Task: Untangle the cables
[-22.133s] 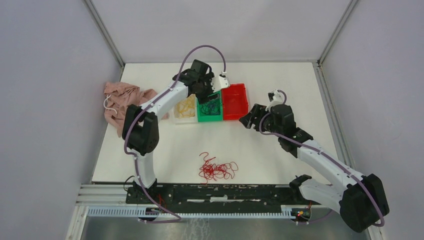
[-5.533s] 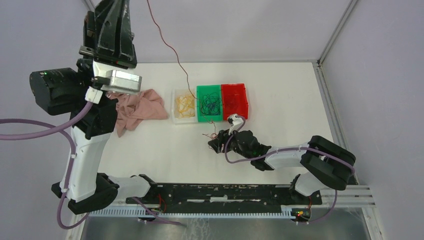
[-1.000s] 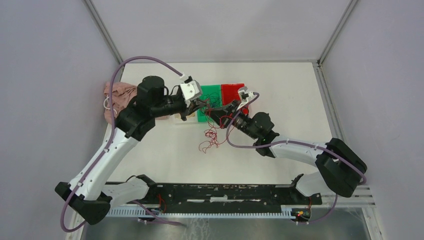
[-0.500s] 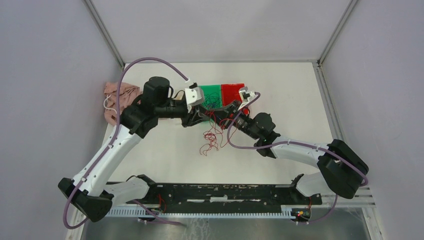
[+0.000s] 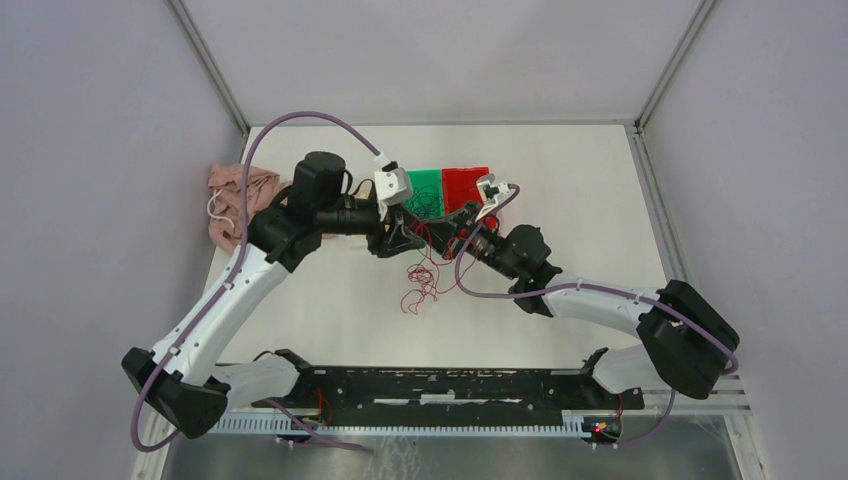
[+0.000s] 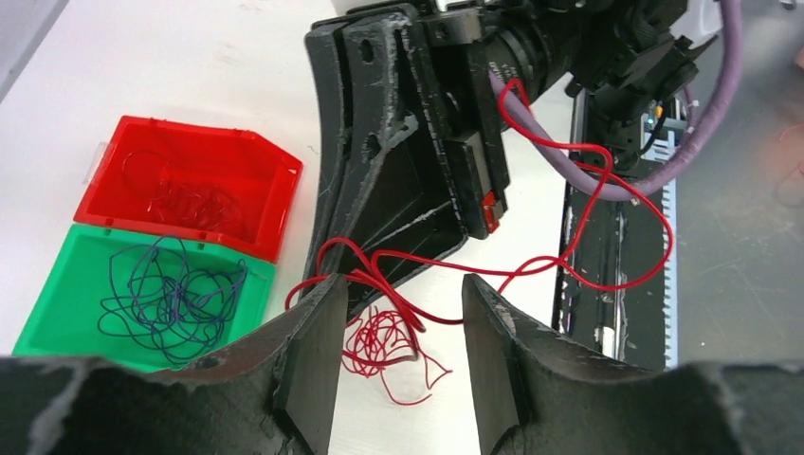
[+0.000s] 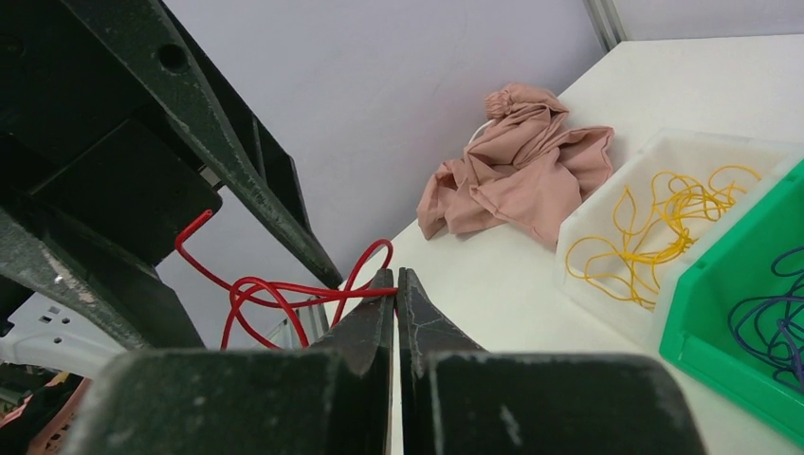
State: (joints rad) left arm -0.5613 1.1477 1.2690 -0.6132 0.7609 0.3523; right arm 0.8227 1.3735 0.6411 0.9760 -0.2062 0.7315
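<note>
Three views, one bunch of red cables (image 5: 420,282) between two hands.

Top external: left hand (image 5: 398,238) and right hand (image 5: 452,228) meet nose to nose just in front of the green bin (image 5: 432,178) and the red bin (image 5: 470,180). The red cables hang from between them and trail in loose loops above the desk (image 5: 330,300). A pink cloth (image 5: 235,195) lies well apart, at the desk's left edge.

Left wrist: the left hand's fingers (image 6: 313,370) stand apart with nothing pinched. A red strand crosses the gap, and the rest hangs in a tangle below. Dark cables (image 6: 171,294) sit in the green bin, with a few red ones in the red bin beside it.

Right wrist: the right hand's jaws are pressed together, clamped on a red strand at the very tips. Yellow cables (image 7: 654,223) lie in the clear bin (image 7: 721,152).

Handling note. Judged step: the left hand takes hold of the bunch while the right anchors it. It is best to close on one strand only, near the right hand's pinch, then draw the hands apart slowly so the loops slip free rather than cinch into a knot. Thin cord can slide off fingertips — seat it well back between the fingers.
</note>
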